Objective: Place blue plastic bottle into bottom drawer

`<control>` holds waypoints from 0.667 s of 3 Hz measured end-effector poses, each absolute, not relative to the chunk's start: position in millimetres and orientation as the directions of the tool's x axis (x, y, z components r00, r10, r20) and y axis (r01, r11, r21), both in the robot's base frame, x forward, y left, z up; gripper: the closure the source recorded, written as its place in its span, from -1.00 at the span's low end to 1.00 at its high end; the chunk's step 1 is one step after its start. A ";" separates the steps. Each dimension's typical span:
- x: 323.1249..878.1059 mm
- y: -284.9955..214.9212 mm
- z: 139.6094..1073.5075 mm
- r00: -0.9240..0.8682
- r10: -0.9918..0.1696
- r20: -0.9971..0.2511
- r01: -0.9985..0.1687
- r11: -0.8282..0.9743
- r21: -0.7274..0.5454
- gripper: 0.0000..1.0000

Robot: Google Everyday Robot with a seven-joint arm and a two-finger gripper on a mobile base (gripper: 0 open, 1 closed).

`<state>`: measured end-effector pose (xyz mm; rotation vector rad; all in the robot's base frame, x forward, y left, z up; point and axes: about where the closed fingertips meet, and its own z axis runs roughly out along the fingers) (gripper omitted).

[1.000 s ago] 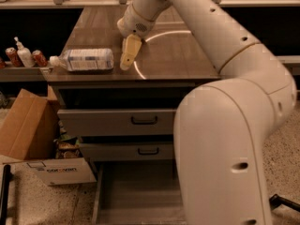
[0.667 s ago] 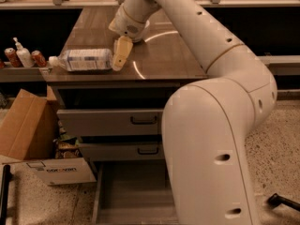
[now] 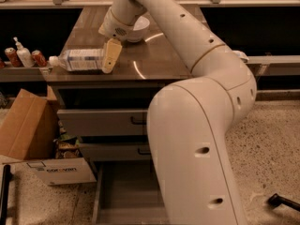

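Observation:
The blue plastic bottle lies on its side at the left front of the brown counter, white cap pointing left. My gripper hangs from the white arm, pointing down, right at the bottle's base end and touching or nearly touching it. The bottom drawer is pulled out below the two closed grey drawers, and its grey tray shows left of my arm's big white link, which hides its right part.
A white bowl sits on the counter behind the gripper. A side shelf at the left holds two cans and a white pump bottle. An open cardboard box stands on the floor left of the drawers. A black object lies at the bottom right.
My gripper has moved left along the counter, from beside the bottle's base to right against it. The bottle has stayed where it was.

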<state>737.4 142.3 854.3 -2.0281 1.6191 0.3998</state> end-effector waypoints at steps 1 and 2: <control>735.0 151.2 847.8 0.211 -0.830 -0.517 -0.975 -0.140 -0.172 -1.00; 730.4 158.7 843.8 0.185 -0.841 -0.509 -0.981 -0.127 -0.147 -0.62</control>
